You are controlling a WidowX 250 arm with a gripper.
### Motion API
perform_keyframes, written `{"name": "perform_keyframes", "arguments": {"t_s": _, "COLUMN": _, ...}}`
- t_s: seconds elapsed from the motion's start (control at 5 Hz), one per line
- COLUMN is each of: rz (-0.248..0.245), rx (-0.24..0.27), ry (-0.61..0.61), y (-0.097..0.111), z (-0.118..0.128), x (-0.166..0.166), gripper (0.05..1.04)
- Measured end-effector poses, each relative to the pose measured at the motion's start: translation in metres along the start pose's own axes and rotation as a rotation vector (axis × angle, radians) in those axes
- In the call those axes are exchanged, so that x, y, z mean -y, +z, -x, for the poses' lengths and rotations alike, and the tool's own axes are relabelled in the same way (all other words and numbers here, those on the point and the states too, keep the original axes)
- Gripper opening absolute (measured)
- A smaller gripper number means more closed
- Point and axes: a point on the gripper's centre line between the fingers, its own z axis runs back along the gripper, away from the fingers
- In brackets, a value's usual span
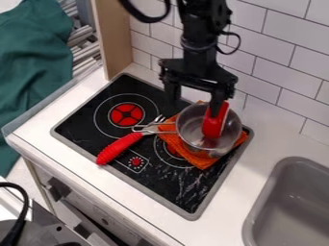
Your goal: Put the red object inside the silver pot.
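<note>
A white tiled wall (275, 62) stands along the far side of the white surface (257, 139). A black cooktop (83, 122) with a grey rim and red burner marks is set into the surface, and the black robot arm (198, 33) hangs over its far right part. At the left, a green cloth (32, 62) drapes beside the surface; at the near right is a grey sink (292, 206). The silver pot (189, 132) rests on an orange cloth (202, 161) at the right of the cooktop, handle toward the left. Left of the pot lies a red-handled fork (120, 148), tines toward the far side. The hand (195, 103) is released, its fingers wide apart over the pot's far side. The red object (214, 124) is inside the pot, tilted, its upper end rising above the rim by the right finger.
</note>
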Motion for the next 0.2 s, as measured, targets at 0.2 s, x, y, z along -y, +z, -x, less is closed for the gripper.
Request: {"name": "perform_keyframes", "arguments": {"t_s": 0.2, "rz": -0.011, "rx": -0.013, "ry": -0.008, "y": -0.0003, "z": 0.0122, "x": -0.0051, "gripper": 1.008}}
